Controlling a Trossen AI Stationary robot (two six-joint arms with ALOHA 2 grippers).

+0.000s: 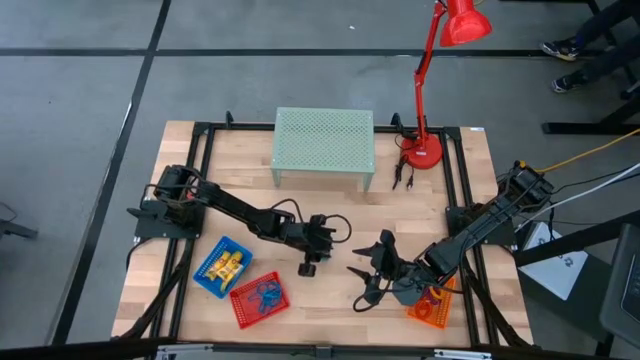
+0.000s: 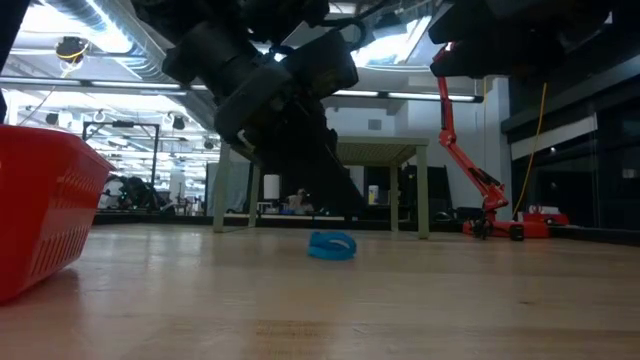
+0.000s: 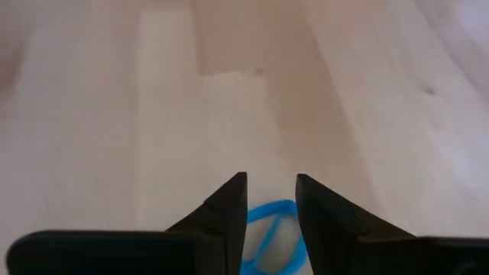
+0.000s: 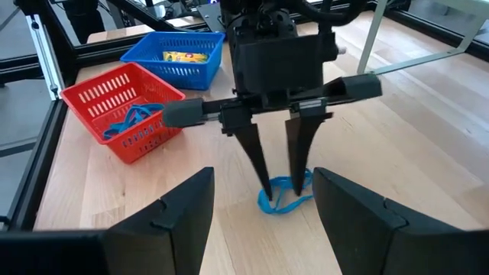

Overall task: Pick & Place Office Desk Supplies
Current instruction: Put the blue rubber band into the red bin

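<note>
Although my top camera showed the whole table (image 1: 330, 215), it hid the little blue clip loop (image 4: 286, 192) under the left gripper (image 1: 308, 268), so I saw it in my other views only. My low view showed the loop (image 2: 332, 245) lying flat on the wood. My right wrist view showed the left gripper (image 4: 276, 169) slanting down, with its two thin fingers standing one on each side of the loop's edge. They were a little apart and had not squeezed it. My left wrist view showed the same: blue (image 3: 271, 237) in the small gap between the tips.

Going left to right, I saw the blue basket (image 1: 222, 266) with yellow blocks (image 1: 226, 266) in it, then the red basket (image 1: 259, 298) with blue loops (image 1: 262, 293) inside. The left gripper stood just beside the red basket. Behind it stood a pale green mesh stand (image 1: 324, 145) and a red lamp (image 1: 432, 90). The right gripper (image 1: 372, 272) hung near, spread wide and holding nothing. An orange basket (image 1: 432, 304) sat partly under that arm.
</note>
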